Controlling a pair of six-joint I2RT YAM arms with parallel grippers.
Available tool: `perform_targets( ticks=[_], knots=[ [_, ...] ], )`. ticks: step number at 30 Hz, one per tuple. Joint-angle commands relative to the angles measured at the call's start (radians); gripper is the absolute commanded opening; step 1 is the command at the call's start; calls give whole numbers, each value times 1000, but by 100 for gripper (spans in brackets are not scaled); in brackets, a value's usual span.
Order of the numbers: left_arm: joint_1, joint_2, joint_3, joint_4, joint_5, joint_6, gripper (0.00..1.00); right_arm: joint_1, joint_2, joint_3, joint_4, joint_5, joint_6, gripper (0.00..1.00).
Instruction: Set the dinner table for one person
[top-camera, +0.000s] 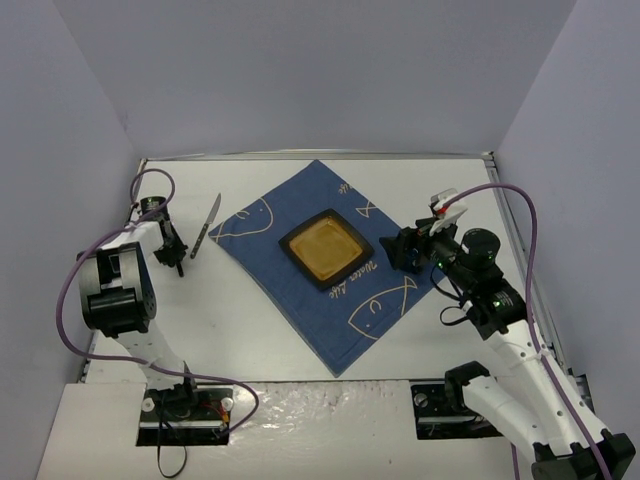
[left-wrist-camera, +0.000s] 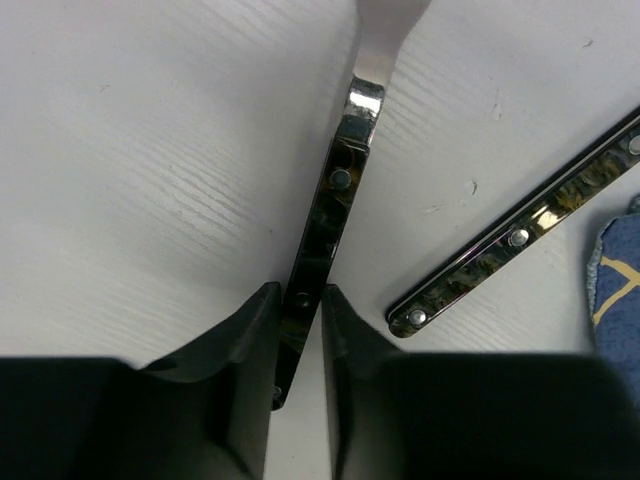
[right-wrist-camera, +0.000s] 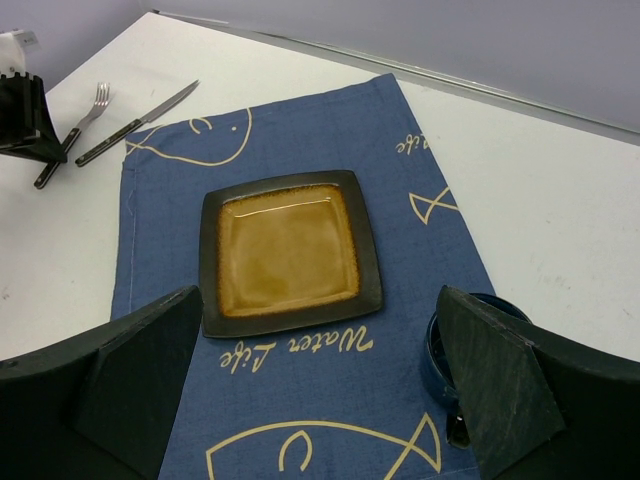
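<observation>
On the white dinner table (top-camera: 240, 320) lies a fork (left-wrist-camera: 335, 210) with a dark riveted handle. My left gripper (left-wrist-camera: 300, 300) has its jaws pressed against both sides of that handle, low on the tabletop at the far left (top-camera: 172, 252). A matching knife (left-wrist-camera: 520, 235) lies just right of it (top-camera: 206, 226). A square brown plate (top-camera: 325, 248) sits on a blue fish-print cloth (top-camera: 290, 300). My right gripper (right-wrist-camera: 318, 300) hovers open over the cloth's right side, holding nothing. A dark blue cup (right-wrist-camera: 450, 350) stands by its right finger.
Grey walls close in the table on three sides, and a thin metal rim (top-camera: 320, 156) runs along the far edge. The cloth's corner (left-wrist-camera: 620, 280) lies just right of the knife. Purple cables loop from both arms.
</observation>
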Motion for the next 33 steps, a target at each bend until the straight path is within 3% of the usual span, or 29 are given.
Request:
perform_targets(
  ticks=[1,9,15,19,28,33],
  knots=[
    [-3,-39,-20,-43,50,-2,2,3,-17,-1,68,-8,2,100],
    [-21,-159,41,-73,71,110,0,3,-13,0,66,-12,3,100],
    [-116,-227,164,-81,86,308,0,3,-34,-9,64,10,9,100],
    [-242,-170,289,-90,152,507,0,3,-32,-8,63,9,19,100],
    [-403,85,570,-212,252,791,0,3,-38,8,40,7,26,100],
    [-442,194,676,-217,315,807,0,3,-54,18,7,10,25,100]
  ],
)
